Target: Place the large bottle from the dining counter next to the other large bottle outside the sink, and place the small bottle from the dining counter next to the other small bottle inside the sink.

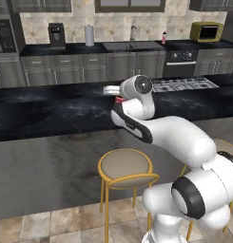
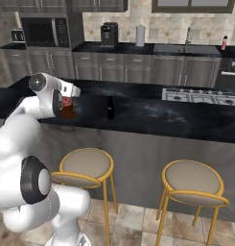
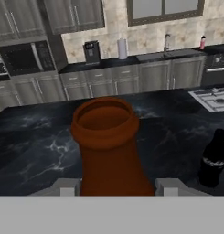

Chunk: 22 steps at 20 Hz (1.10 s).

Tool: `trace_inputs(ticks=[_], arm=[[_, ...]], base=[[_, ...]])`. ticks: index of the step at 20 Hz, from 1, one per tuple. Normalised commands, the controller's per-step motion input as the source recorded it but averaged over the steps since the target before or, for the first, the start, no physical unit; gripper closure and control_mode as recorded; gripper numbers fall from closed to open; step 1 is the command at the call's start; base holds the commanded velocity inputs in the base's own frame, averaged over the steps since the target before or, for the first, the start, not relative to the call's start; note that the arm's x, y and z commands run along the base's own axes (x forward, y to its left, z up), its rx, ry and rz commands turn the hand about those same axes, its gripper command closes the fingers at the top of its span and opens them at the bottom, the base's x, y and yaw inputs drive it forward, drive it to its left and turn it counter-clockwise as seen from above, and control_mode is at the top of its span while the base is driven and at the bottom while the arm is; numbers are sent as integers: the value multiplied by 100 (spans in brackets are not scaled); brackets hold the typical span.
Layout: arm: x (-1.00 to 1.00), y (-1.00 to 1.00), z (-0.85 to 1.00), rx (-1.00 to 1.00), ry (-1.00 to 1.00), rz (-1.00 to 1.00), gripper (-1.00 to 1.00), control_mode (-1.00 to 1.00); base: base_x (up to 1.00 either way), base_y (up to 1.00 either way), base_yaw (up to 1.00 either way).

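Large bottle [image 3: 106, 146]: brown glass, upright on the dining worktop [image 3: 35, 151], open mouth close up in the hand view.
Fingers [image 3: 117, 186]: half-spread, one either side of its neck; contact unclear.
Small bottle [image 2: 110, 107]: dark, standing nearby.

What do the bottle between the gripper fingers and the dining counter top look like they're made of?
The large bottle looks like brown glass: smooth, thick rounded lip, open mouth, though this close it reads reddish and matte, so ceramic can't be excluded. The dining counter top looks like polished black marble or similar stone: pale veins across a dark, faintly shiny surface. Its front face looks like matte grey stone.
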Motion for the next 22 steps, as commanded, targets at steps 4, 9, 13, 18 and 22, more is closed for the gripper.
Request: trace_inputs(ticks=[4, 9, 13, 18, 22], arm=[[-25, 36, -2, 4, 0, 0, 100, -100], [-27, 41, -15, 3, 0, 3, 100, -100], [-30, 47, -37, 1, 0, 3, 100, -100], [-35, 50, -50, 1, 0, 3, 100, -100], [-33, 51, -54, 0, 0, 3, 100, -100]], base=[[0, 0, 0], [0, 0, 0], [0, 0, 0], [0, 0, 0], [0, 0, 0]])
